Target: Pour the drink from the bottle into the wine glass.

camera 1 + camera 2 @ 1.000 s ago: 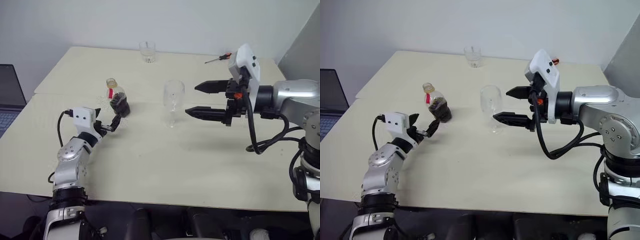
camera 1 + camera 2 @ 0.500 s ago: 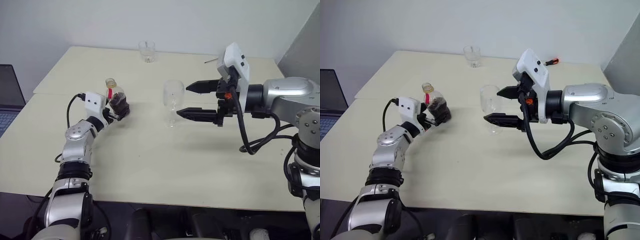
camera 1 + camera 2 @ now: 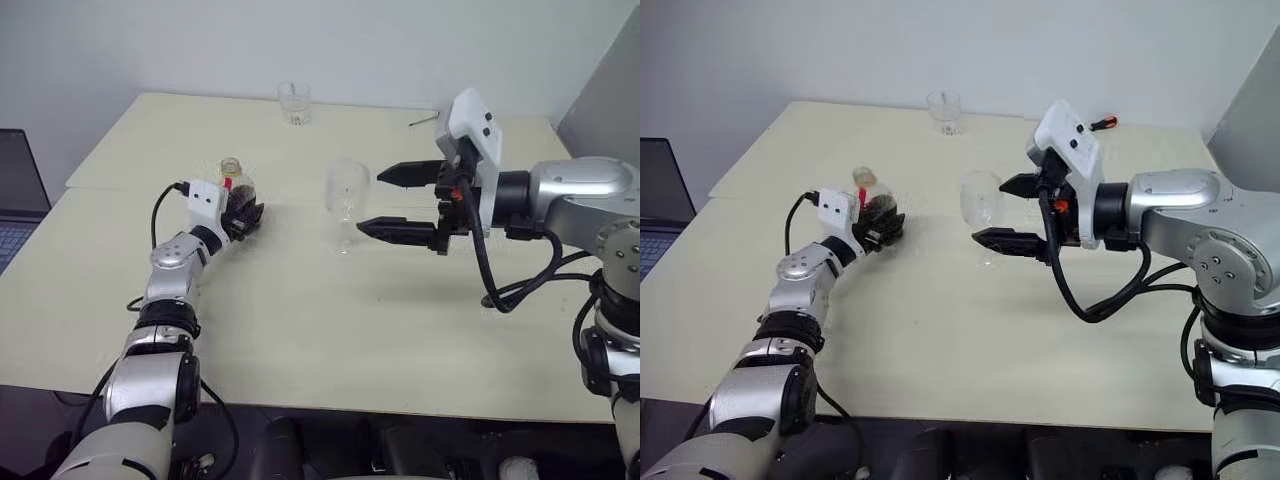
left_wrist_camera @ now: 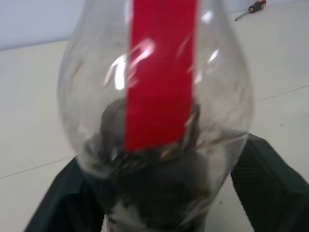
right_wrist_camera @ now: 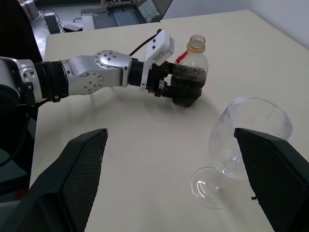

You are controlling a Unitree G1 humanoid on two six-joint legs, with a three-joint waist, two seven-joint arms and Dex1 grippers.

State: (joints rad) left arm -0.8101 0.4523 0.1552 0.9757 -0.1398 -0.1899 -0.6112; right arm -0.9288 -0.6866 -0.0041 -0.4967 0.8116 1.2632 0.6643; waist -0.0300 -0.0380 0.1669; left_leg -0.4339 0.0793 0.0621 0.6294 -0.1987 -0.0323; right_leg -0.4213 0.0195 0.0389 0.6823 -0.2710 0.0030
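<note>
The bottle (image 3: 238, 197), small, clear and round-bodied with a red strip on its neck, stands upright on the table's left half. The dark drink (image 4: 159, 193) fills its lower part. My left gripper (image 3: 243, 213) reaches in level from the near left and is closing around the bottle's lower body, one finger (image 4: 263, 186) on each side. The wine glass (image 3: 347, 190) stands upright and empty near the table's middle, to the right of the bottle. My right gripper (image 3: 370, 202) hovers just right of the glass, open, with its fingertips (image 5: 79, 166) beside the bowl and not touching it.
A short clear tumbler (image 3: 294, 103) stands at the table's far edge. A red-handled screwdriver (image 3: 1095, 124) lies at the far right. A laptop (image 3: 15, 200) sits off the table's left side. The cream table (image 3: 330, 330) is bare in front.
My left gripper has moved forward to the bottle and is closing around its lower body. The right gripper has stayed open beside the wine glass.
</note>
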